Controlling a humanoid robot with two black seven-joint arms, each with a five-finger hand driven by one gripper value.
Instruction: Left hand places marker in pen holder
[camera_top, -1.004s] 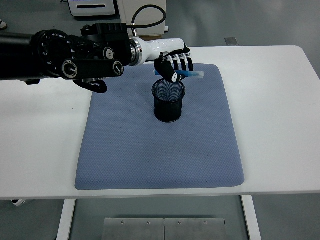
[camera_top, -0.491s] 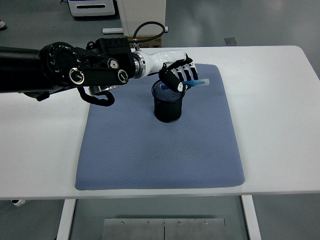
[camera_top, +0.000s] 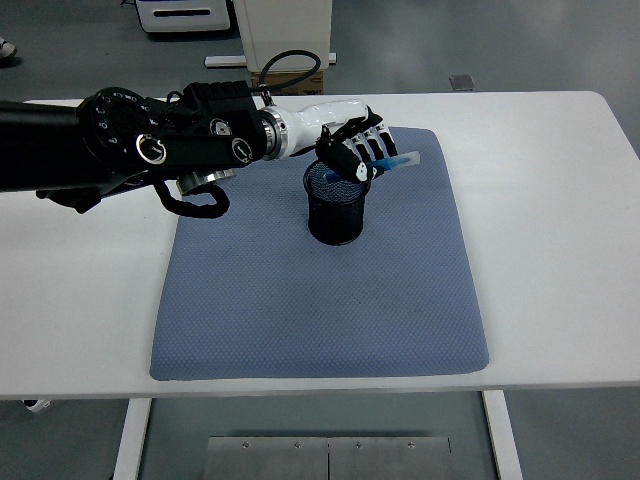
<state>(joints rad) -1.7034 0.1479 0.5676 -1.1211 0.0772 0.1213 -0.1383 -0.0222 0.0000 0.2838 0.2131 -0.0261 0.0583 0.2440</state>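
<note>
The marker (camera_top: 385, 165), blue with a pale cap end, lies tilted across the far rim of the holder (camera_top: 337, 204), its lower end dipping inside the cup. The left hand (camera_top: 352, 148) hovers over that rim, its fingers (camera_top: 362, 146) curled tight around the marker. The holder stands upright on the mat (camera_top: 300, 300), toward the tabletop's (camera_top: 560, 200) far edge.

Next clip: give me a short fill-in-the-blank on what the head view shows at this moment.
1. The left hand grips a ____ marker.
2. The marker's lower end sits at the rim of the black mesh ____.
3. The pen holder stands on a blue-grey ____.
4. The mat lies on a ____ table.

Missing words: blue; pen holder; mat; white
</note>
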